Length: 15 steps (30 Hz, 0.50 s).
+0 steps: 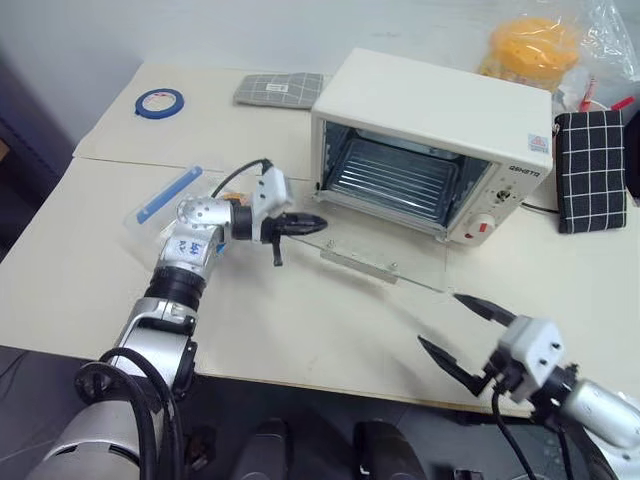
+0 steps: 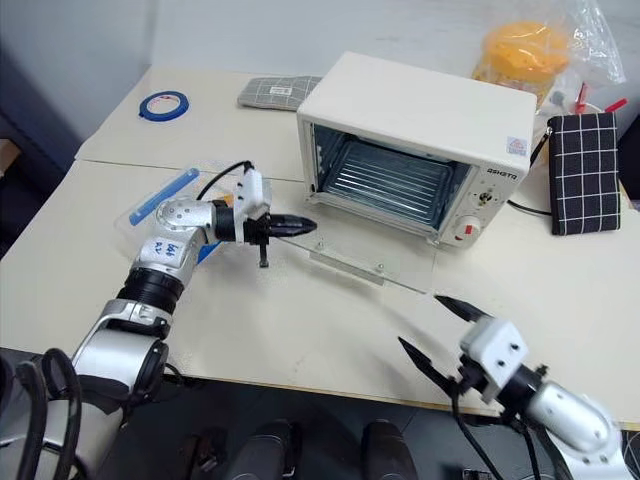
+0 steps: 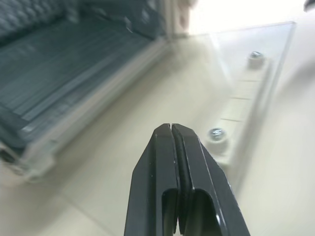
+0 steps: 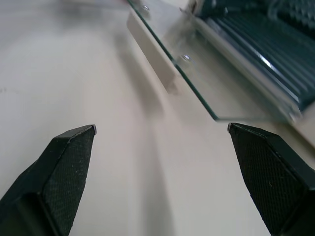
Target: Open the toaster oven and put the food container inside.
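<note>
Left eye view: toaster oven (image 1: 440,140) door lies fully down. Food container (image 1: 165,200) sits on table (image 1: 300,320) behind left gripper (image 1: 300,224), which is closed, empty. Right gripper (image 1: 462,330) spread wide, empty. Opening judged done; next, grasp container.

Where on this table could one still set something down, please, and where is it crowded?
Bare table lies in front of the food container, and between the blue tape roll and the grey cloth. Crowded: the back corner right of the toaster oven, with the bagged item and checked pouch.
</note>
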Motion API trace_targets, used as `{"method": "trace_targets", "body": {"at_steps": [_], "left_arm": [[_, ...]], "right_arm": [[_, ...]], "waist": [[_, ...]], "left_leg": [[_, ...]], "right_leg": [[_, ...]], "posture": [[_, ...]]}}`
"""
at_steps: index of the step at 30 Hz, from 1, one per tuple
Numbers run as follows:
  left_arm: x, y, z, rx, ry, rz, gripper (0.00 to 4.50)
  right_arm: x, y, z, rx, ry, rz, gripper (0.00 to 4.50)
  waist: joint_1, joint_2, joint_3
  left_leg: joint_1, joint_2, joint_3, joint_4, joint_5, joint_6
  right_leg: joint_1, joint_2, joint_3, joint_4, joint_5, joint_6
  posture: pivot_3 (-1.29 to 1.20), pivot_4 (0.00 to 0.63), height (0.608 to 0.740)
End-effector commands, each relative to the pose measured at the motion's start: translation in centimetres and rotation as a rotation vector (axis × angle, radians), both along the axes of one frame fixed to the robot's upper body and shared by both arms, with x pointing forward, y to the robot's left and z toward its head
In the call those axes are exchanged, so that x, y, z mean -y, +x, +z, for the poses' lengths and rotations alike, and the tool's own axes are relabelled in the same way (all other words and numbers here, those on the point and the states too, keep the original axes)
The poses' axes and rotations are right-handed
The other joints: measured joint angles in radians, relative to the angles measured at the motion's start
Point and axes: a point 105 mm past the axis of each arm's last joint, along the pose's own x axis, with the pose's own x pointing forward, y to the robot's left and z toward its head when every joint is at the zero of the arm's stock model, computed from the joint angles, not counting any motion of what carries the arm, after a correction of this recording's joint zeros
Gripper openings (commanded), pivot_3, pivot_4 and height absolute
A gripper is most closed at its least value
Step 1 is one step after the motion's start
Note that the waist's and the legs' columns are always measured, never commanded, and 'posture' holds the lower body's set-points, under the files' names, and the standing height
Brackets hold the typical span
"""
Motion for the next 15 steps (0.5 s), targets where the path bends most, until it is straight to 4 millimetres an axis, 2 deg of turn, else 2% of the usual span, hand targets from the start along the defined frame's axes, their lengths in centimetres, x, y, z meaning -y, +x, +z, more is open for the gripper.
{"method": "trace_targets", "body": {"at_steps": [1, 6, 7, 9, 11, 15], "left_arm": [[1.0, -0.6, 0.0, 0.041, 0.057, -0.01, 0.06], [1.4, -1.1, -0.8, -0.005, 0.06, 0.022, 0.06], [1.5, -1.5, -0.8, -0.024, 0.047, 0.014, 0.22], [1.1, -2.2, -0.2, -0.031, 0.012, 0.014, 0.62], [0.2, -3.1, 0.9, -0.068, -0.05, 0.015, 1.29], [-3.7, -4.4, 3.0, -0.068, -0.149, 0.13, 2.46]], "right_arm": [[1.5, -0.4, 0.9, 0.068, -0.024, -0.051, 4.5], [1.1, 0.5, 2.0, 0.111, 0.035, -0.038, 4.5], [0.8, 1.1, 2.6, 0.125, 0.058, -0.026, 4.5], [0.1, 2.1, 3.5, 0.142, 0.108, 0.009, 4.5], [-1.0, 3.0, 4.3, 0.151, 0.131, 0.074, 4.5], [-3.5, 4.4, 5.6, 0.173, 0.164, 0.207, 4.5]], "waist": [[-0.005, 0.0, 0.0], [-0.007, 0.0, 0.0], [-0.007, 0.0, 0.0], [-0.007, 0.0, 0.0], [-0.009, 0.0, 0.0], [-0.01, 0.0, 0.0]], "left_leg": [[0.001, 0.0, 0.0, 0.0, 0.0, 0.0], [0.003, 0.003, 0.002, 0.0, 0.0, 0.0], [0.003, 0.003, 0.002, 0.0, 0.0, 0.0], [0.002, 0.004, 0.002, 0.0, 0.0, 0.0], [0.002, 0.004, 0.001, 0.001, 0.0, 0.0], [0.002, 0.005, 0.0, 0.001, 0.0, -0.001]], "right_leg": [[0.0, 0.0, 0.001, 0.0, 0.0, 0.0], [0.0, 0.001, 0.003, 0.002, 0.0, 0.0], [0.0, 0.001, 0.003, 0.002, 0.0, 0.0], [0.0, 0.001, 0.003, 0.002, 0.0, 0.0], [0.0, 0.001, 0.003, 0.002, 0.0, 0.0], [-0.001, 0.001, 0.002, 0.003, 0.0, 0.0]], "posture": [[0.0, 0.15, 0.74], [0.0, 0.15, 0.74], [0.0, 0.15, 0.74], [0.0, 0.15, 0.74], [0.0, 0.15, 0.74], [0.0, 0.15, 0.74]]}}
